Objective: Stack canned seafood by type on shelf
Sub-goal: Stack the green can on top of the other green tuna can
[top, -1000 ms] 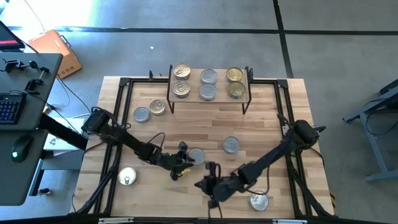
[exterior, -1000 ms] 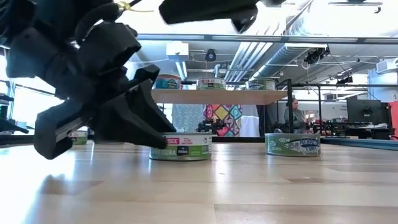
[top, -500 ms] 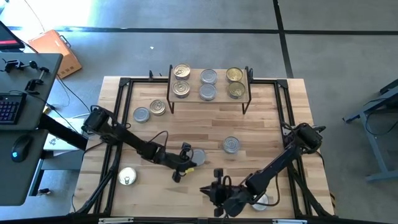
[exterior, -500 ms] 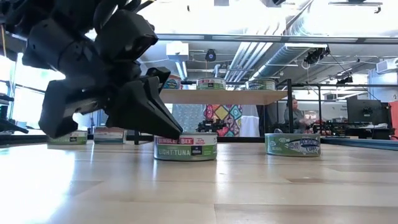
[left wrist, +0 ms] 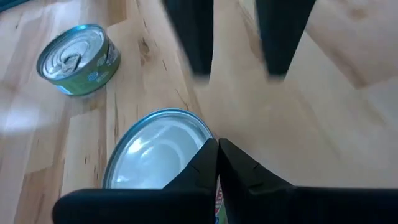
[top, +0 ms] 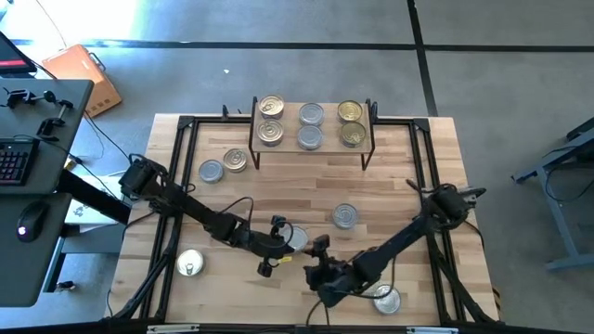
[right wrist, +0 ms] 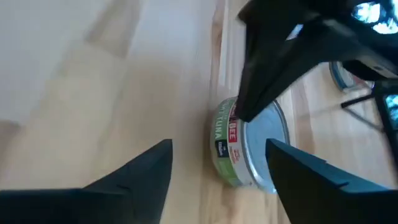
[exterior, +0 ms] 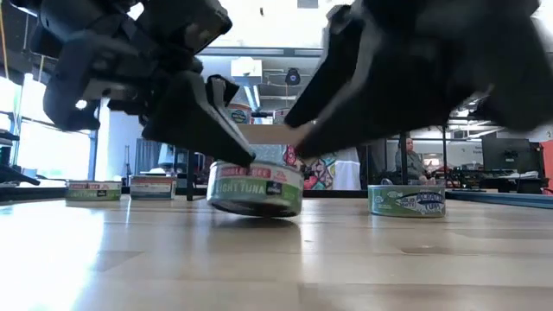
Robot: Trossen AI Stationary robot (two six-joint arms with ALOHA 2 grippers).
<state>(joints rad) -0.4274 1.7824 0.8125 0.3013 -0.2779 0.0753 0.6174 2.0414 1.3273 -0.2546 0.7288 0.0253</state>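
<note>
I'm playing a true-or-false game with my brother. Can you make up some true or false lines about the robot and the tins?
1. Six tins sit on the shelf. True.
2. The left pincer is shut, its tips on the rim of the light tuna tin. True.
3. That tin lies flat on the table. False: it is tilted, one edge lifted.
4. The right pincer is shut. False: its fingers are spread, facing the tuna tin.
5. All the tins are on the shelf. False: several sit on the table.

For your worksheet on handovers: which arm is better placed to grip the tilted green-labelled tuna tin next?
Probably the right: the right gripper stands open, facing the green-labelled tuna tin; the left gripper is shut against its rim.
</note>
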